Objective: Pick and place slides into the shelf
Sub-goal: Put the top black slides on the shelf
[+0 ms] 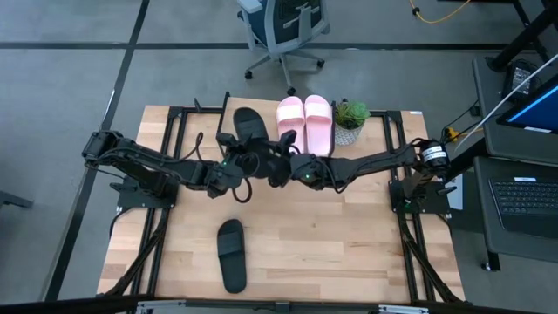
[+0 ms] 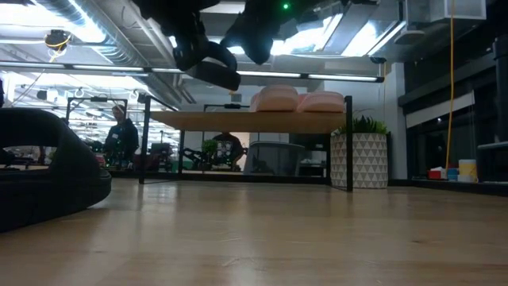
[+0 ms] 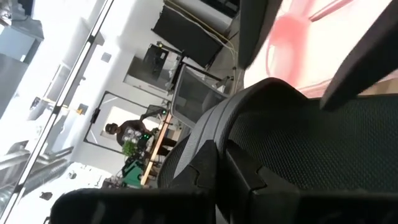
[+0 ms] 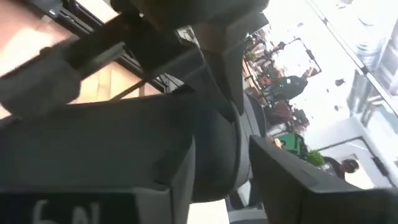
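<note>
**Q:** Which step is in hand?

**A:** I'm carrying a black slide to the shelf. My left fingers are together, clamped on its near end. The slide is hanging in the air, above the shelf's top and at its left half. My right arm is reaching in close beside it from the other side.

**Q:** What is the next move calling for?

**A:** As I judge it, lowering the slide flat onto the bare plank left of the pink pair, without nudging them, then letting go. The other black slide is lying on the desk, well apart and nearer the front edge. It is waiting its turn.

**Q:** How is the held slide looking?

**A:** Matte black with a broad strap. In the low view it is tilting, one end dipping. In the left wrist view its surface is showing a fine dotted texture, and it is filling the lower right of that view.
</note>
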Controlling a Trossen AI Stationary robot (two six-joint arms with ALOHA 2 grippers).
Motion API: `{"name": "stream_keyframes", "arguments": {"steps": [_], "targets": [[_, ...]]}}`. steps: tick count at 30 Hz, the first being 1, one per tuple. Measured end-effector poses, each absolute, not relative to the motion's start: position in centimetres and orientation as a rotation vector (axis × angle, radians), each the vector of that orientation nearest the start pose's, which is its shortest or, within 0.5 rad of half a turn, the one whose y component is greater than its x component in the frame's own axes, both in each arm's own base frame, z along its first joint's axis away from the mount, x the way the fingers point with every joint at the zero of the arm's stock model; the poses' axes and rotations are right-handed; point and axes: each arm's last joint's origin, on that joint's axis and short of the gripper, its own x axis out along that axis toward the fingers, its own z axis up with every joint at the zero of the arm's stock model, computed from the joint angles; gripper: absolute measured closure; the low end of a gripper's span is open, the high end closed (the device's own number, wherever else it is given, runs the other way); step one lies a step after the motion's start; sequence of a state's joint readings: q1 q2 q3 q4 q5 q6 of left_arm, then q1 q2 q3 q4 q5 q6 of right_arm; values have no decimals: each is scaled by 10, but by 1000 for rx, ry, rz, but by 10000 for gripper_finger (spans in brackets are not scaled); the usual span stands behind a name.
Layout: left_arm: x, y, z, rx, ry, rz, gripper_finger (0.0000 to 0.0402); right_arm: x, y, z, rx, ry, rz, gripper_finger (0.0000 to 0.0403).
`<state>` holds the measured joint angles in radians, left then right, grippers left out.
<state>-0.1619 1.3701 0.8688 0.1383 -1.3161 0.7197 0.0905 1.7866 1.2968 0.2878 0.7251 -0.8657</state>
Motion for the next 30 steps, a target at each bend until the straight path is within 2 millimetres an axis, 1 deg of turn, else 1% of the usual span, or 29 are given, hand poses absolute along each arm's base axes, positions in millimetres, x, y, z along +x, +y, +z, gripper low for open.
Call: {"name": "stream_keyframes", "arguments": {"steps": [3, 5, 7, 10, 15, 18, 23, 27, 30], "targets": [[282, -18, 270, 890, 689, 995, 399, 407, 23, 280, -926, 489, -561, 234], [282, -18, 271, 893, 690, 994, 399, 403, 26, 279, -930, 535, -573, 232], [282, -18, 271, 910, 700, 989, 399, 394, 29, 279, -941, 603, -538, 240], [281, -18, 273, 922, 703, 982, 399, 380, 33, 282, -843, 651, -489, 264], [277, -18, 282, 889, 656, 964, 399, 356, 33, 305, -590, 601, -383, 314], [274, -18, 288, 870, 624, 943, 399, 347, 34, 314, -534, 585, -301, 333], [269, -22, 295, 849, 584, 927, 399, 341, 34, 317, -560, 604, -262, 343], [266, -23, 300, 829, 548, 890, 399, 334, 33, 324, -464, 576, -291, 343], [264, -20, 304, 811, 519, 858, 399, 322, 32, 327, -423, 553, -274, 343]]}}
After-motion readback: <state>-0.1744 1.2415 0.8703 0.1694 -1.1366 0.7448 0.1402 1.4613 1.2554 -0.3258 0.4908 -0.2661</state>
